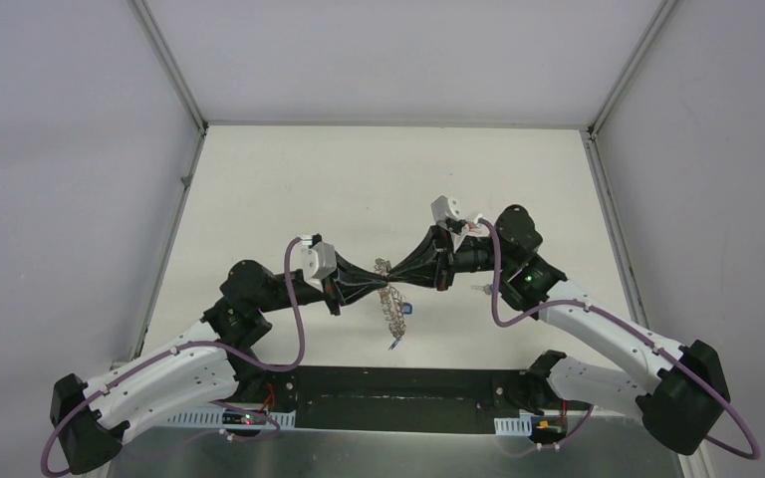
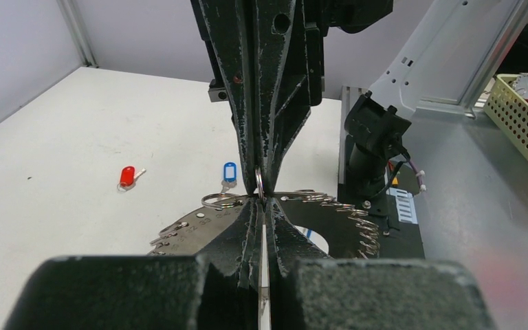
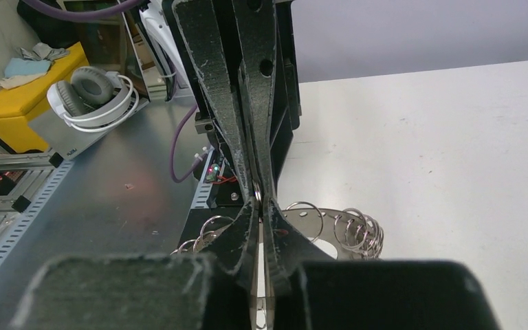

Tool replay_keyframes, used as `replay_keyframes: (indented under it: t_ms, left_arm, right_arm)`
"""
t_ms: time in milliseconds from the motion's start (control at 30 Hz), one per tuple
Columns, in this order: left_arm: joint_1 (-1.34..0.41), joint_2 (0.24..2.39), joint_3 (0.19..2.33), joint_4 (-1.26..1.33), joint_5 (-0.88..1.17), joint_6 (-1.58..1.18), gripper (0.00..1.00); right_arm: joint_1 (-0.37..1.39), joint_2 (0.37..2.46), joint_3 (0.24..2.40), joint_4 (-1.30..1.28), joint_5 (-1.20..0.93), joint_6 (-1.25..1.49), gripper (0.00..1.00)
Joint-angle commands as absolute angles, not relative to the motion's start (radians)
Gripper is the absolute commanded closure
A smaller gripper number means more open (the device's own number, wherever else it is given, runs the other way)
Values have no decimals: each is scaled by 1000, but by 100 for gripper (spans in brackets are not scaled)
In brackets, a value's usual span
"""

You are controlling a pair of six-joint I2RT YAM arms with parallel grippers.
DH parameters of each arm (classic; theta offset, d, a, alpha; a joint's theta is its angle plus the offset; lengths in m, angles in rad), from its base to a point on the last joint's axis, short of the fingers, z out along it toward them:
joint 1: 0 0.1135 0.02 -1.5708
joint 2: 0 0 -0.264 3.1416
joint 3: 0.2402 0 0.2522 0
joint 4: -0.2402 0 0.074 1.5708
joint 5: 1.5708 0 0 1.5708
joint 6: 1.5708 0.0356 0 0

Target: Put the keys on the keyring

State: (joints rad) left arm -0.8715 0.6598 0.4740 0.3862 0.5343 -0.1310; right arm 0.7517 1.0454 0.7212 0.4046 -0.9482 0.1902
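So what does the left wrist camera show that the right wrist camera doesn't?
Only the left wrist view shows the red-tagged key and blue-tagged key lying on the table, plus a mesh basket off to the side. Only the right wrist view shows headphones and a yellow box off the table. Both show the left pincer and right pincer meeting tip to tip at a small wire loop by the keyring.
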Motion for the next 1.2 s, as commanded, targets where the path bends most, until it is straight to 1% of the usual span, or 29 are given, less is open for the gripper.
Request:
replay_keyframes:
  t_ms: [0, 100, 133, 167, 233, 267, 333, 400, 533, 767, 900, 1067, 1167]
  left_arm:
    - [-881, 636, 507, 470, 561, -109, 100]
    - [-881, 625, 514, 432, 563, -97, 100]
    - [-881, 619, 519, 410, 562, -89, 98]
    - [-882, 612, 525, 377, 558, -80, 90]
    - [-882, 597, 541, 300, 549, -53, 69]
    - [-882, 590, 553, 249, 544, -36, 62]
    - [-882, 583, 589, 136, 544, 11, 56]
    - [-882, 583, 635, 26, 530, 64, 53]
    - [-881, 612, 699, -146, 517, 103, 52]
    - [-882, 726, 728, -127, 549, 28, 54]
    - [-883, 774, 702, -17, 563, -44, 58]
    - [-889, 789, 641, 160, 571, -104, 67]
    - [-894, 790, 628, 187, 582, -111, 71]
  right_arm:
    - [756, 1036, 722, 427, -952, 183, 100]
    - [756, 1022, 726, 405, -942, 171, 100]
    - [756, 1015, 731, 385, -939, 162, 100]
    - [756, 1010, 740, 355, -939, 148, 100]
    - [756, 1006, 770, 243, -936, 103, 100]
    - [756, 1006, 794, 173, -936, 73, 100]
    - [756, 1012, 846, 27, -931, 12, 100]
    - [758, 1020, 903, -146, -916, -59, 100]
    - [759, 1050, 1031, -415, -830, -180, 100]
    - [782, 1125, 1186, -690, -720, -247, 100]
    - [811, 1162, 1232, -759, -700, -264, 100]
    - [845, 1182, 1244, -779, -699, -283, 100]
    - [854, 1184, 1245, -774, -700, -281, 100]
